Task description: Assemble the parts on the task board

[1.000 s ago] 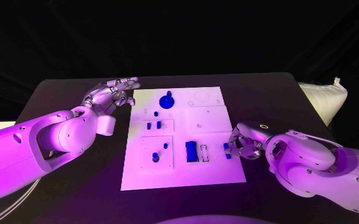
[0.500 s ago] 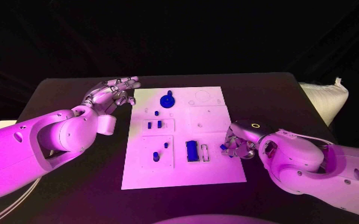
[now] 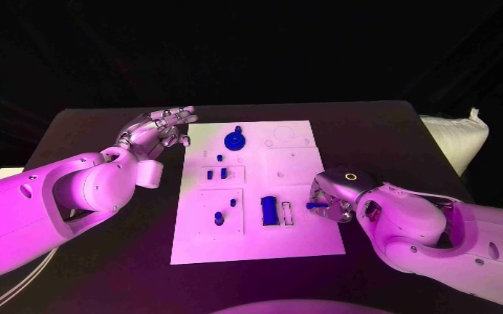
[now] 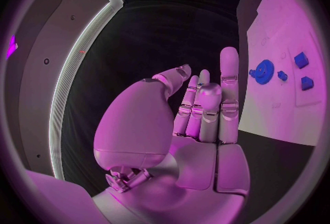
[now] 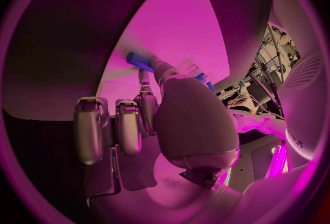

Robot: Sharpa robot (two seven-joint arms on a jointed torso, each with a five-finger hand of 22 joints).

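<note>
Blue part (image 3: 315, 204) sits pinched in the right hand's (image 3: 337, 201) fingers over the task board's (image 3: 299, 241) right edge, at about the same height as a second ago, while the left hand (image 3: 157, 134) hovers released, fingers spread, beside the board's far left corner.

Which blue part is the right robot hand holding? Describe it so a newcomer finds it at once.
Start at the white task board in the middle of the black table, then go to its right edge, where the right robot hand reaches in. The small blue peg pinched at its fingertips is the one. Unlike the other blue parts, which sit on the board, it is held by the fingers.
</note>
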